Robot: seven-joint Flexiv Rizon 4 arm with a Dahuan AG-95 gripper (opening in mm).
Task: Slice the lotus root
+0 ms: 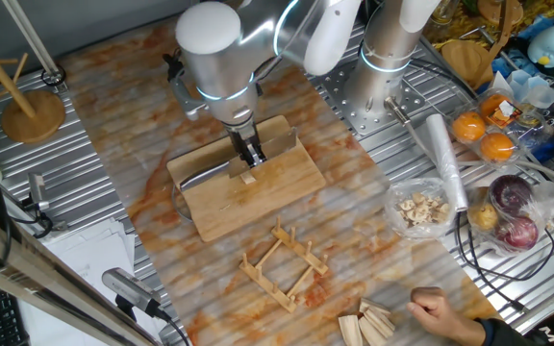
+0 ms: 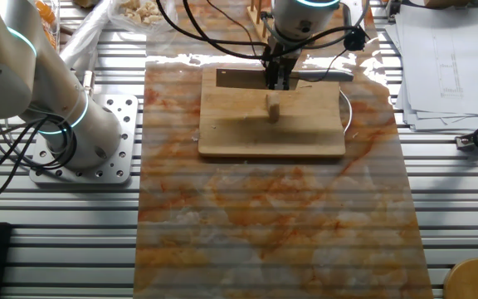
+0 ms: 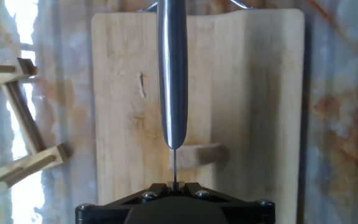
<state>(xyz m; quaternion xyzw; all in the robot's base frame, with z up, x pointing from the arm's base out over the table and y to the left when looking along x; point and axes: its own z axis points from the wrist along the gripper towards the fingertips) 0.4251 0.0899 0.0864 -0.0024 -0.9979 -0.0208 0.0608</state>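
1. Wooden cutting board point(image 1: 248, 183) at frame centre carries one lotus root point(image 3: 199, 154), a whole stubby chunk.
2. One gripper point(image 1: 249, 154) pinches one knife point(image 3: 171, 68), blade edge-down above the chunk.
3. Judged step: lining up the first cut; next calls for a straight downward press across the chunk.

Lotus root point(image 2: 273, 106): one small pale tan stubby chunk, uncut, lying near centre of wooden cutting board point(image 2: 247, 133)

A pale tan lotus root point(image 2: 272, 106) lies on a light wooden board point(image 2: 239, 124) over an orange-veined marbled mat point(image 2: 264, 216).
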